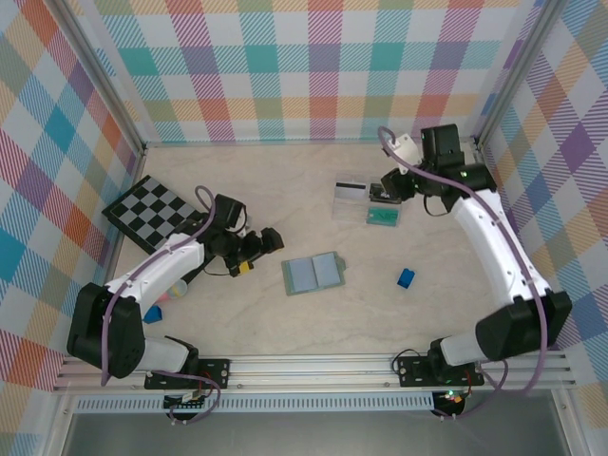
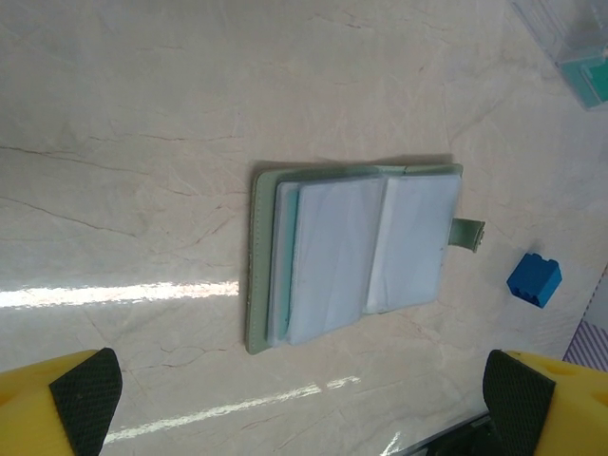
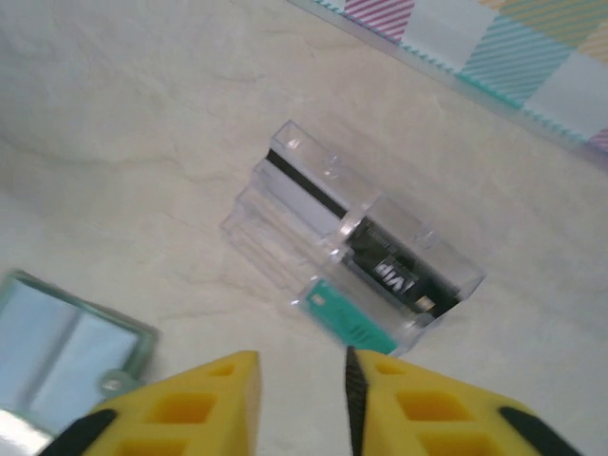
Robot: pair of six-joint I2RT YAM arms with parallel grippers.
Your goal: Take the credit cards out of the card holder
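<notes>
card holder (image 1: 313, 274) lies open and flat on the table (image 1: 285, 180), near the middle, pale blue-grey sleeves facing up; snap tab (image 2: 467, 235) sticks out from one short edge; cannot tell if any card is left in the sleeves

left gripper (image 1: 266, 242) sits low just left of the holder, not touching it; in the left wrist view the fingers (image 2: 85, 399) are spread wide apart with nothing between them; holder (image 2: 356, 252) lies ahead of the tips, roughly centred in the gap; blue block (image 2: 534, 278) just beyond the tab side

right gripper (image 1: 382, 195) hovers at the clear tray (image 1: 366, 201), far right of the holder; in the right wrist view its fingers (image 3: 408, 399) stand a little apart, holding nothing; tray (image 3: 285, 242) is ahead of the tips; in it a white card with black stripe (image 3: 304, 185), a dark card (image 3: 394, 271), a teal card (image 3: 347, 318); holder corner (image 3: 66, 342) shows at lower left, well apart from these fingers

checkerboard (image 1: 152, 209) lies at far left
</notes>
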